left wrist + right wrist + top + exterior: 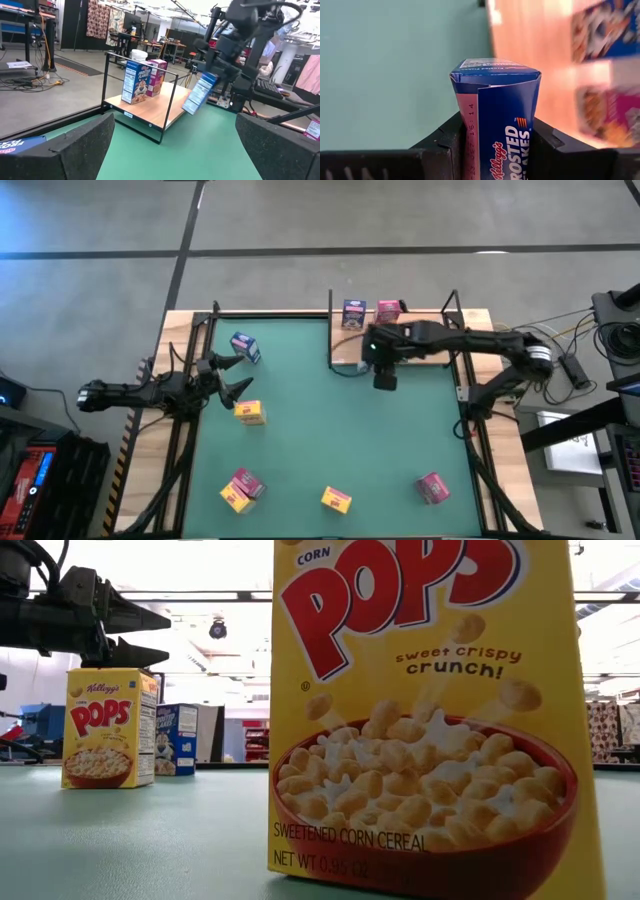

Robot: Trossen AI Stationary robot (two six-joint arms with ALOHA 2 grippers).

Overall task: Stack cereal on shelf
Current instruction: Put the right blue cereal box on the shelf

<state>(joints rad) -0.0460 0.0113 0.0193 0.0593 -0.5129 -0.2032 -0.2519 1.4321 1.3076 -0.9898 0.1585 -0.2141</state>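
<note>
At the table's left edge the left gripper (232,375) hovers with its dark, foam-padded fingers spread wide and empty, pointing between a blue cardboard cereal box (245,347) standing at an angle on the smooth green mat (330,440) and a yellow cardboard Corn Pops box (250,413) just beside it. Near the front edge lie a pink-and-yellow pair of boxes (241,489), a lone yellow box (336,499) and, further right, a magenta box (432,487), all small and rectangular. At the back, the flat light-wood shelf with thin black metal posts (150,112) carries an upright blue Frosted Flakes box (135,81) beside a pink box (157,76). The right gripper (383,368) hangs over the shelf's front edge, its black jaws clamped on the broad faces of a blue Frosted Flakes carton (497,125), held tilted above the mat beside the shelf.
</note>
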